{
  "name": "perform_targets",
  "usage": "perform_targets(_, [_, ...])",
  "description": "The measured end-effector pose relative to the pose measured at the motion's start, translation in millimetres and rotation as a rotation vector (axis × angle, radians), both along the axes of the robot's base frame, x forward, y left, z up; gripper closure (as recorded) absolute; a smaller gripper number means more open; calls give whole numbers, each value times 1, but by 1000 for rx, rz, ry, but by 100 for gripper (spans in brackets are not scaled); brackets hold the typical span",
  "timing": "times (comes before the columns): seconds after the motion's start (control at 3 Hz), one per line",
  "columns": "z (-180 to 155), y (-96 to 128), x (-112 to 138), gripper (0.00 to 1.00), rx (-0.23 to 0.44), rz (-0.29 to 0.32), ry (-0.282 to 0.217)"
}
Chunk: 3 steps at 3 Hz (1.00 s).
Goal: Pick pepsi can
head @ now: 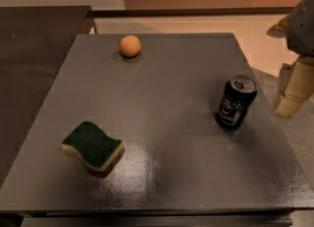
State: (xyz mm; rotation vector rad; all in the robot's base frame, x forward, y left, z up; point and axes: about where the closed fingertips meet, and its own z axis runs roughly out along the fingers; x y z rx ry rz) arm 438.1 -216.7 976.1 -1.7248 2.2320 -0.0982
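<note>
The pepsi can (pixel 236 101) is a dark can with a silver top and a round pale logo on its side. It stands upright on the right side of the grey table (pixel 162 98), close to the right edge. My gripper (pixel 293 89) hangs at the right edge of the camera view, beyond the table's right edge and to the right of the can. It is apart from the can and holds nothing that I can see.
An orange ball (pixel 130 45) sits at the back of the table. A green and yellow sponge (pixel 92 145) lies at the front left. A second dark table (pixel 34 49) stands to the left.
</note>
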Motion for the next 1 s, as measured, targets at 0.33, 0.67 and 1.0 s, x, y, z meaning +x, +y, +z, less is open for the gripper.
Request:
perform_targets(0.33, [0,0,0,0,0,0,-1])
perform_targets(0.67, [-9,-2,7,0,47,-7,8])
perform_targets(1.0, [-29,-4,21,0,136,-11,26])
